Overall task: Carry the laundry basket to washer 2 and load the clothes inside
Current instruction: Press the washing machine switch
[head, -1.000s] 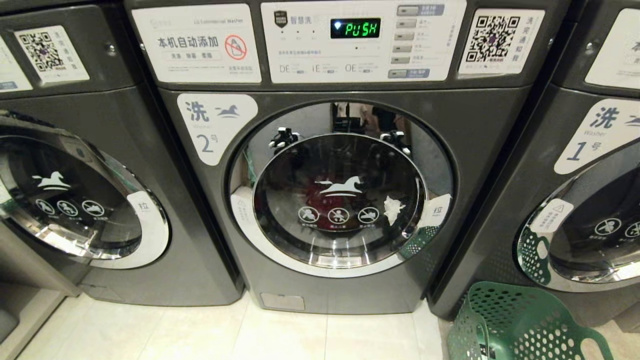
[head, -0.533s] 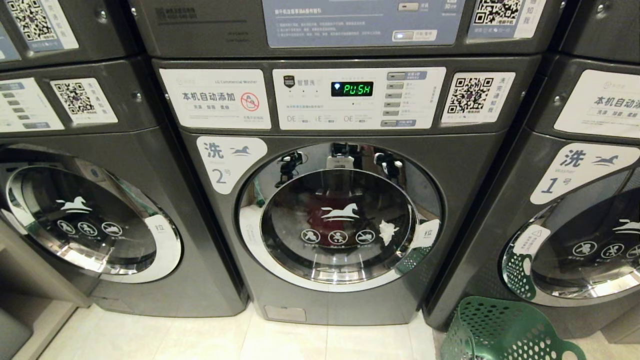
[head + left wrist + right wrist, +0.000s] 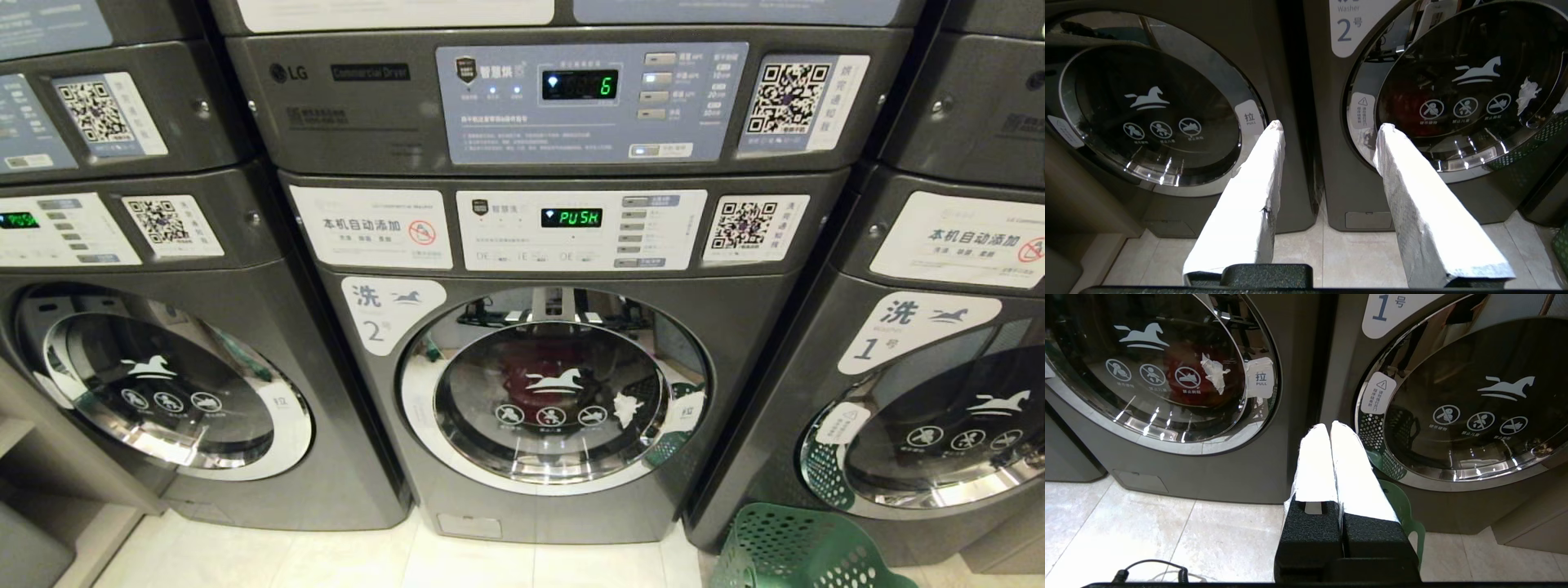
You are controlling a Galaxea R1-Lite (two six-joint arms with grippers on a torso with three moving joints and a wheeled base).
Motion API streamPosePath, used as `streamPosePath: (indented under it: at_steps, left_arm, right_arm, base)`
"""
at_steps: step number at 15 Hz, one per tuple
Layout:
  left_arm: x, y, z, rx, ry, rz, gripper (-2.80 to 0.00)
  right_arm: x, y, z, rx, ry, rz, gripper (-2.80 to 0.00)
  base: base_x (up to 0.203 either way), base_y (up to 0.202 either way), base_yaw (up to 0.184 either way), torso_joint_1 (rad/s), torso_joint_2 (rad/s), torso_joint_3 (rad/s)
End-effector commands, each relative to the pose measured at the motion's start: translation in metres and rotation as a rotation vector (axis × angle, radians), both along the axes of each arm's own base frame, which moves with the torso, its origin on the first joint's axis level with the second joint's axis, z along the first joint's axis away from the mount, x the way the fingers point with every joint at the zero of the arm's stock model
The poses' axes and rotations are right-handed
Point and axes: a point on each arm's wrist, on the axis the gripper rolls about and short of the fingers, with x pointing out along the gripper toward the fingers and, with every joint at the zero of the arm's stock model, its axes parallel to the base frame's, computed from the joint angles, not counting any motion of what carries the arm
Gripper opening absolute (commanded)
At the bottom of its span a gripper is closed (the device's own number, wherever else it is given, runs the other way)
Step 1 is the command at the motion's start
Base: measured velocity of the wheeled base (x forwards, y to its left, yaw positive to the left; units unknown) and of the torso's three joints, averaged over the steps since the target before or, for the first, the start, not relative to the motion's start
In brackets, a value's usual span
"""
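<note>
a: washer 2 point(image 3: 555, 384) is the big grey one in the middle. its round door is closed.

b: what sits on top of it?

a: a dryer point(image 3: 571, 98) with a blue-grey panel. washer 1 point(image 3: 922, 408) stands on the right, and one more grey washer point(image 3: 163, 392) on the left.

b: where is the laundry basket point(image 3: 784, 555)?

a: on the floor, low on the right, just in front of washer 1. it is green with lots of round holes.

b: and the clothes point(image 3: 531, 376)?

a: something red shows behind the glass of washer 2. i can't see any other clothes.

b: what are the arms doing?

a: left gripper point(image 3: 1327, 126) hangs in front of the washers, its jaws apart and holding nothing. right gripper point(image 3: 1329, 426) is over the floor by the basket, jaws pressed together, holding nothing.
</note>
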Motion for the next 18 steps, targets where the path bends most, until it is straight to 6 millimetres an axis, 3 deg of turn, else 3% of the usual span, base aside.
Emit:
streamPosePath:
  at_steps: [1,7,8,11,14,16,18]
  left_arm:
    - [0.000,0.000,0.000,0.002,-0.001,0.001,-2.80]
    - [0.000,0.000,0.000,0.000,-0.001,0.001,-2.80]
    - [0.000,0.000,0.000,-0.002,-0.001,0.000,-2.80]
    - [0.000,0.000,0.000,-0.026,0.000,-0.001,-2.80]
    - [0.000,0.000,0.000,-0.033,-0.001,-0.002,-2.80]
    - [0.000,0.000,0.000,-0.033,-0.001,-0.002,-2.80]
    - [0.000,0.000,0.000,-0.033,-0.001,-0.002,-2.80]
  right_arm:
    - [0.000,0.000,0.000,0.002,0.001,0.001,-2.80]
    - [-0.001,0.001,0.002,-0.070,-0.004,0.022,-2.80]
    - [-0.003,0.001,0.014,-0.086,-0.038,0.046,-2.80]
    - [-0.002,0.004,0.076,-0.103,-0.068,0.164,-2.80]
    - [0.055,0.007,0.128,-0.105,0.118,0.318,-2.80]
    - [0.106,0.012,0.144,-0.098,0.214,0.446,-2.80]
    - [0.162,0.023,0.148,-0.110,0.256,0.542,-2.80]
  base:
    - [0.000,0.000,0.000,0.167,-0.43,-0.253]
    - [0.000,0.000,0.000,0.036,-0.08,-0.051]
    - [0.000,0.000,0.000,0.000,0.00,0.000]
    - [0.000,0.000,0.000,0.000,0.00,0.000]
    - [0.000,0.000,0.000,0.000,0.00,0.000]
    - [0.000,0.000,0.000,0.000,0.00,0.000]
    - [0.000,0.000,0.000,0.000,0.00,0.000]
